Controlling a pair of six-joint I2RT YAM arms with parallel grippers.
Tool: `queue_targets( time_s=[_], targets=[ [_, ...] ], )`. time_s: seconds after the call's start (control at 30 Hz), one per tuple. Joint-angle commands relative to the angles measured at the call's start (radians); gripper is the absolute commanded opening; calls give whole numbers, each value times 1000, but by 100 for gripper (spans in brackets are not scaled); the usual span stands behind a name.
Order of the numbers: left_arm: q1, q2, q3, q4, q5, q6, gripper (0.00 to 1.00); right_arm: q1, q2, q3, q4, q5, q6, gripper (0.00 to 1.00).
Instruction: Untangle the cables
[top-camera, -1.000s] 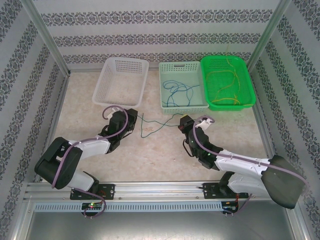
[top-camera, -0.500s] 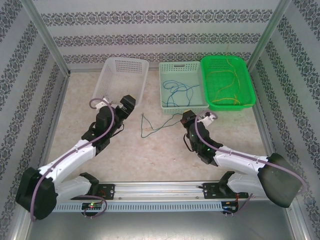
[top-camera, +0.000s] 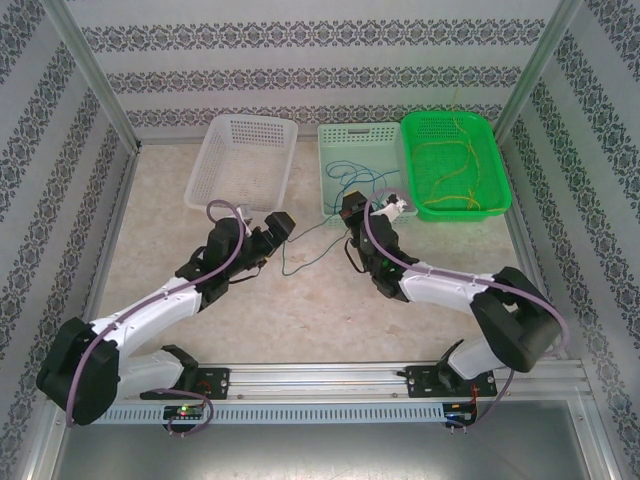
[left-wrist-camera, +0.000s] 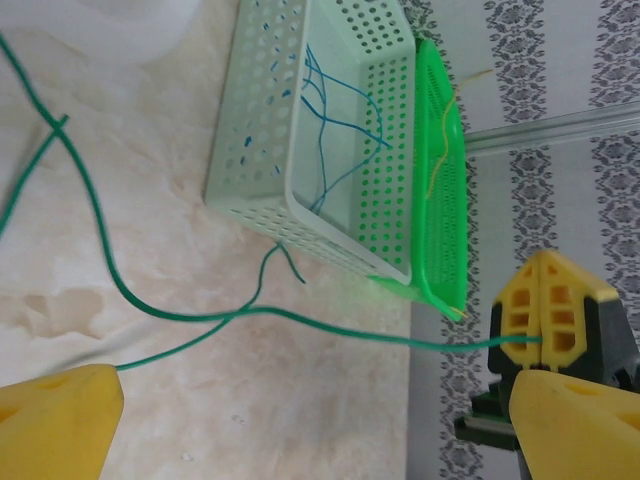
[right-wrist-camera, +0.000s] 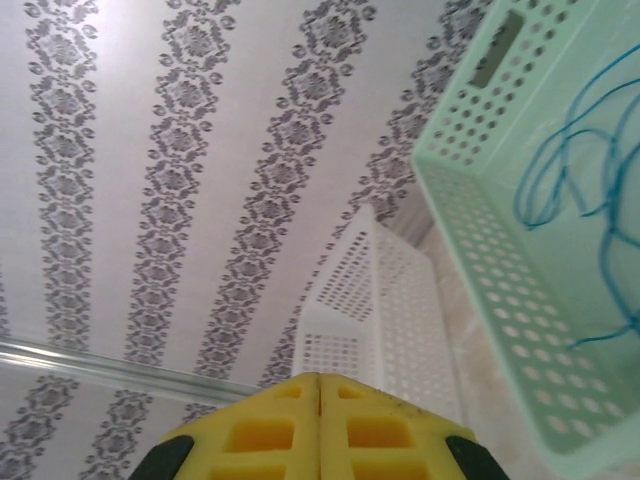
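Observation:
A dark green cable (left-wrist-camera: 300, 318) runs across the beige table (top-camera: 300, 310) and crosses another dark green strand. Its end goes into the shut yellow fingers of my right gripper (left-wrist-camera: 545, 325), which hangs just in front of the pale green basket (top-camera: 352, 212); the pads (right-wrist-camera: 290, 420) are pressed together. My left gripper (top-camera: 278, 228) stands open over the table beside the cable (top-camera: 284, 262), with the strand running ahead of its wide-apart fingers (left-wrist-camera: 60, 420). Blue cables (top-camera: 360, 185) lie in the pale green basket. Yellow cables (top-camera: 450, 160) lie in the bright green basket.
The pale green basket (top-camera: 367, 132) and the bright green basket (top-camera: 500, 170) stand side by side at the back right. A white basket (top-camera: 243, 160) stands at the back left. Patterned walls and metal posts close in the table.
My right gripper has moved up and left toward the pale green basket, drawing the green cable with it. My left gripper has swung right, next to the cable.

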Motion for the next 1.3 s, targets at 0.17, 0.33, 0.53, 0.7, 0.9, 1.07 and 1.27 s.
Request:
queue_targets(
  time_s=[0.17, 0.33, 0.53, 0.7, 0.9, 1.07, 1.27],
  targets=[
    [-8, 129, 54, 217, 50, -143, 100, -3, 173, 132, 262, -102, 80, 0],
    [-7, 106, 82, 171, -27, -112, 100, 7, 184, 144, 277, -138, 90, 0],
    [-3, 62, 92, 109, -124, -85, 100, 27, 149, 95, 286, -137, 140, 0],
    [4, 110, 109, 157, -87, -113, 95, 32, 129, 87, 319, -172, 159, 0],
    [2, 139, 155, 120, -41, -103, 73, 40, 112, 98, 323, -242, 154, 0],
    [1, 140, 151, 107, -22, -99, 73, 48, 107, 96, 295, -257, 149, 0],
    [2, 107, 170, 20, 8, -42, 73, 31, 132, 108, 288, -307, 162, 0]
  ],
)
